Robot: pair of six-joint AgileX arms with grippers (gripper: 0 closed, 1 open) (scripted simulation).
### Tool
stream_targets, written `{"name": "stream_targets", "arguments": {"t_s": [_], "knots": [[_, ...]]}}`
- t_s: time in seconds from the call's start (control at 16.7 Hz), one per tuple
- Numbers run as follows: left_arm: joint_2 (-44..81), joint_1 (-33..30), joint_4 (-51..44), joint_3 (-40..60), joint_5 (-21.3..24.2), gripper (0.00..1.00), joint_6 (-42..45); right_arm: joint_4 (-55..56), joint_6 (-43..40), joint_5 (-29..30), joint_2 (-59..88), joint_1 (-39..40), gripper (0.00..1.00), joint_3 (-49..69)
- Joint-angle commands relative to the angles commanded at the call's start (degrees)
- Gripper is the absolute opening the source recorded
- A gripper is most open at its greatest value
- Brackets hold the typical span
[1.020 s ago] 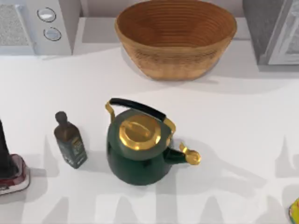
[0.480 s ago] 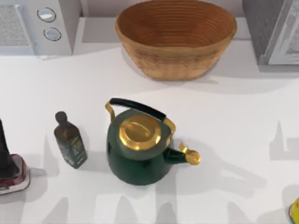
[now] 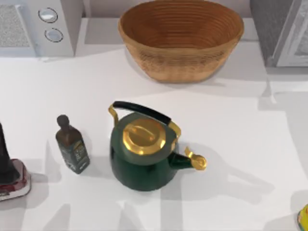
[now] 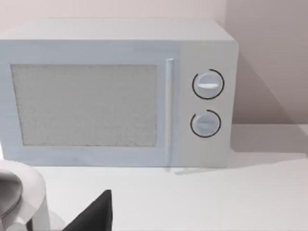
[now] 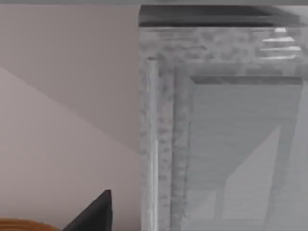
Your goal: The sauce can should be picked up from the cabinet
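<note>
The cabinet [image 3: 281, 33] stands at the table's back right corner, with grey sides and a white framed door. The right wrist view looks at the cabinet [image 5: 216, 134] from close by, its door panel facing the camera. A dark part of my right gripper [image 5: 94, 214] shows at that picture's edge. My left gripper [image 4: 94, 214] shows as a dark part too, facing the white microwave [image 4: 120, 96]. The sauce can is partly visible at the top view's bottom right edge.
A woven basket [image 3: 180, 41] sits at the back centre and the microwave [image 3: 41, 26] at the back left. A green kettle [image 3: 144, 154] with a gold lid stands mid-table, with a dark oil bottle [image 3: 72, 144] to its left. A red-and-white object [image 3: 13, 180] lies at the left edge.
The shadows on the table's right side have shifted back toward the cabinet. The objects on the table have not moved.
</note>
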Motion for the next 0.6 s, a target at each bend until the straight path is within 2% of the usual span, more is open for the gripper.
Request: {"name": "stream_targets", "arguments": {"t_s": [0.36,0.6], "knots": [[0.0,0.0,0.0,0.0,0.0,1.0,0.0,-6.8,0.19,3.13,21.22,2.91,1.0,29.03],[0.0,0.0,0.0,0.0,0.0,1.0,0.0,-9.22,0.28,4.27,29.06,4.04,1.0,39.8]]}}
